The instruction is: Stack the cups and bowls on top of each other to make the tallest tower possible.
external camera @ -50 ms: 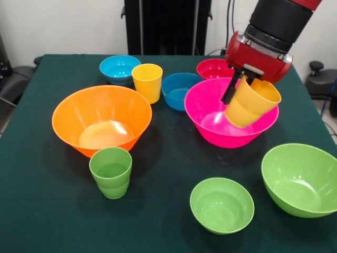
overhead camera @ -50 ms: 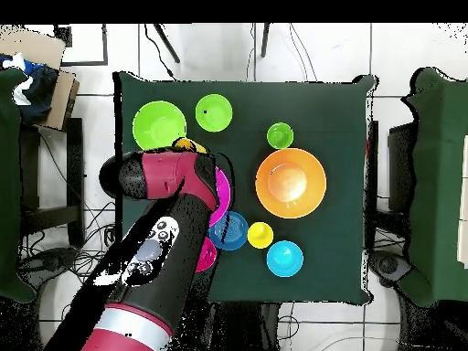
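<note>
In the front view, the gripper (external camera @ -50 ms: 238, 87) is seen at the upper right of the frame, clamped on the rim of the orange-yellow cup (external camera @ -50 ms: 251, 103). One dark finger is visible against the cup's outer wall; the cup is held tilted, lifted clear of the table, in front of and over the large hot pink bowl (external camera @ -50 ms: 213, 122). Whether the cup's base touches that bowl cannot be told.

The large orange bowl (external camera @ -50 ms: 100, 118) is found at the left centre, upright on the dark green table (external camera @ -50 ms: 163, 174). The green cup (external camera @ -50 ms: 111, 172) stands upright just below it, near its lower rim. The yellow cup (external camera @ -50 ms: 147, 81) stands upright above the orange bowl's right edge. The light blue bowl (external camera @ -50 ms: 119, 68) lies at the upper left of that cup, and the darker blue bowl (external camera @ -50 ms: 179, 90) to its right, between the yellow cup and the pink bowl. The red-pink bowl (external camera @ -50 ms: 213, 68) is partly hidden behind the pink bowl and the arm.

The small lime green bowl (external camera @ -50 ms: 221, 204) sits at the lower centre right, and the large lime green bowl (external camera @ -50 ms: 301, 179) at the lower right edge; the two are apart.

In the overhead view, the arm (overhead camera @ -50 ms: 155, 247) covers most of the pink bowl, and only a sliver of the held cup (overhead camera @ -50 ms: 187, 144) shows at its upper end.

No item is stacked on another.
</note>
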`<state>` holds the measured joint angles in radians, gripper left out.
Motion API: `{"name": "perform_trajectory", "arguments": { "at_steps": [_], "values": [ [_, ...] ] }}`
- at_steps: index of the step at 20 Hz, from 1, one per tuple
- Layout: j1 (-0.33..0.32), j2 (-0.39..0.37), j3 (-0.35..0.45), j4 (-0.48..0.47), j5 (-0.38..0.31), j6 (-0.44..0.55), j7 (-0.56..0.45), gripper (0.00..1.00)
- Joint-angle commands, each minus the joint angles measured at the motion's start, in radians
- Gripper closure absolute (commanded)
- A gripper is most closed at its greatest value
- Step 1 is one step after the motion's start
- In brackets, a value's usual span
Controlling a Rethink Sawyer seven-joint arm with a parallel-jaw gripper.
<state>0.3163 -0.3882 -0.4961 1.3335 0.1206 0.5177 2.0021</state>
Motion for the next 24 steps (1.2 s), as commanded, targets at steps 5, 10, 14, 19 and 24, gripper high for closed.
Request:
{"name": "perform_trajectory", "arguments": {
  "at_steps": [5,10,14,19,24],
  "values": [
    [0.004,0.043,0.063,-0.035,0.036,-0.056,0.204,1.0],
    [-0.002,0.038,0.067,-0.014,0.038,-0.079,0.19,1.0],
    [-0.011,0.04,0.076,-0.004,0.037,-0.099,0.181,1.0],
    [-0.023,0.038,0.087,0.007,0.033,-0.118,0.163,1.0],
    [-0.047,0.036,0.102,0.028,0.023,-0.14,0.139,1.0]
  ]
}}
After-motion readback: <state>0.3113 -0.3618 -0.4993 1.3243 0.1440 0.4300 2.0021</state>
